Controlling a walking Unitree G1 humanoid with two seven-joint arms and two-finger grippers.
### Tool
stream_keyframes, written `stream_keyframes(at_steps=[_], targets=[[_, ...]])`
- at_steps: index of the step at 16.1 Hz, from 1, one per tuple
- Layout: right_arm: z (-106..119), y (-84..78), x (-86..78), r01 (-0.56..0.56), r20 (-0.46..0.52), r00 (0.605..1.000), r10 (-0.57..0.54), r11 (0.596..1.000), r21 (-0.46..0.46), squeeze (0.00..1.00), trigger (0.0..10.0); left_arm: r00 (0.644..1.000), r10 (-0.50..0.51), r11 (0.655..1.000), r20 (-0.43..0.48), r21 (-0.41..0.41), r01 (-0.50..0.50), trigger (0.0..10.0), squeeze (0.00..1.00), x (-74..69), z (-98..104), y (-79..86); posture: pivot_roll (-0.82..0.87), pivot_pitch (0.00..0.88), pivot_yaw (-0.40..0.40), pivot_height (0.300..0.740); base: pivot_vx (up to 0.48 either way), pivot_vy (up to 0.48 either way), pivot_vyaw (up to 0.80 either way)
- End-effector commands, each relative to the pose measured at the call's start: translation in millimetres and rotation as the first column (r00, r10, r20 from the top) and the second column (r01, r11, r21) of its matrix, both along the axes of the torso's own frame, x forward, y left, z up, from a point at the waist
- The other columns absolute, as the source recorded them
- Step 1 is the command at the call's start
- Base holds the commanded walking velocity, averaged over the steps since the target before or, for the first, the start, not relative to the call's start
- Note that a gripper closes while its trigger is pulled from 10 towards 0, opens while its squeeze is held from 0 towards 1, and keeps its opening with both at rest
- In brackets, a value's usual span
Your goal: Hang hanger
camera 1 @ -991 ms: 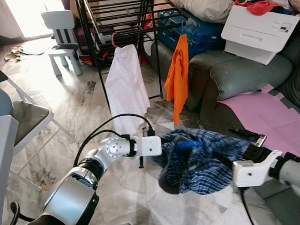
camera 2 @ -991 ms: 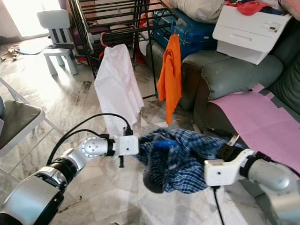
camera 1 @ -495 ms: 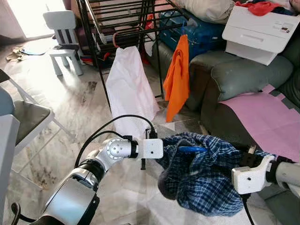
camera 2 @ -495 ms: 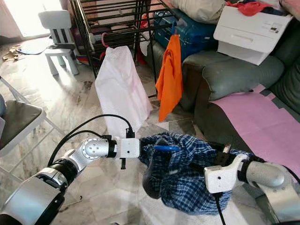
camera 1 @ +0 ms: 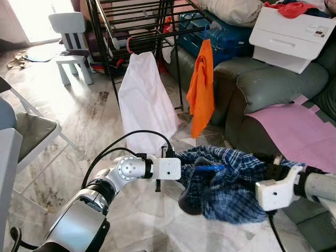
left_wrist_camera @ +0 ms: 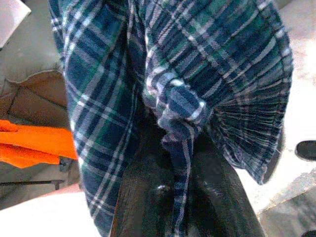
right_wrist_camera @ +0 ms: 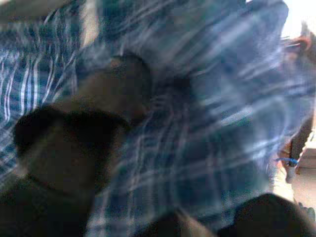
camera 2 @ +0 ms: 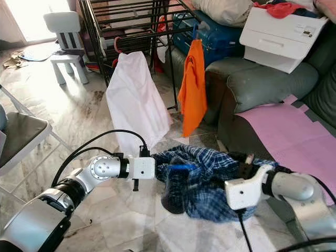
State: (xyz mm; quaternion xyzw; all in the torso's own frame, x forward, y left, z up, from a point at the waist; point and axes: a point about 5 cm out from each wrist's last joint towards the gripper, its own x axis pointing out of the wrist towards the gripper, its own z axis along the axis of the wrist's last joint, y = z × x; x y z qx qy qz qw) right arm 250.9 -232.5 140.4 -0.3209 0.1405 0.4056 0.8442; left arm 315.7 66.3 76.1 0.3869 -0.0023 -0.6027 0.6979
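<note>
A blue plaid shirt [camera 1: 231, 181] hangs bunched between my two grippers above the marble floor. A short piece of blue hanger [camera 1: 209, 168] shows in its folds. My left gripper [camera 1: 185, 170] is buried in the shirt's left side; in the left wrist view its black fingers [left_wrist_camera: 222, 195] are shut on a fold of the plaid cloth [left_wrist_camera: 177, 103]. My right gripper [camera 1: 274, 161] holds the shirt's right edge, with blurred plaid cloth [right_wrist_camera: 197, 123] across its wrist view. The black drying rack [camera 1: 134, 23] stands beyond, about a metre off.
A white garment [camera 1: 144, 100] and an orange garment [camera 1: 202, 86] hang from the rack. A green sofa [camera 1: 273, 84] with a pink sheet [camera 1: 294, 126] and a white box [camera 1: 291, 34] is to the right. A white child's chair [camera 1: 71, 42] and a folding chair [camera 1: 26, 131] stand to the left.
My right gripper sank half a second ago, letting the shirt sag, and has since risen and drawn the cloth up. The orange garment has swung slightly. The left arm has barely moved.
</note>
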Motion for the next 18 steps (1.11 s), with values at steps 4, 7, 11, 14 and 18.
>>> stream_keyframes(at_steps=[4,7,11,14,18], targets=[[3.7,5.6,-3.9,-0.049,-0.001,0.999,0.049,0.999,-0.016,1.00,10.0,1.000,-0.028,1.000,0.004,0.012,0.028,0.0,0.00,-2.7,-1.8,-4.3,-0.05,0.000,0.039,0.740,0.000,0.000,0.00],[-0.7,7.7,-11.3,-0.080,-0.077,0.994,0.080,0.997,0.000,0.36,10.0,1.000,-0.025,1.000,0.005,0.012,0.025,0.0,0.00,-2.4,-1.6,-4.6,-0.05,0.000,0.038,0.740,0.000,0.000,0.00],[-12.8,7.4,-24.9,-0.104,-0.201,0.974,0.107,0.994,0.028,0.00,0.0,1.000,-0.022,1.000,0.004,0.013,0.022,0.0,0.00,-2.3,-1.9,-4.9,-0.05,0.000,0.037,0.740,0.000,0.000,0.00],[-16.2,3.3,-27.2,-0.099,-0.229,0.969,0.097,0.995,-0.001,0.00,0.0,1.000,-0.023,1.000,0.003,0.013,0.023,0.0,0.00,-2.5,-2.0,-5.1,-0.05,0.000,0.036,0.740,0.000,0.000,0.00],[-22.5,0.2,-31.9,-0.101,-0.282,0.955,0.090,0.995,-0.026,0.00,0.0,1.000,-0.026,1.000,0.001,0.008,0.026,0.0,0.00,-2.8,-1.8,-6.2,-0.05,0.000,0.034,0.740,0.000,0.000,0.00]])
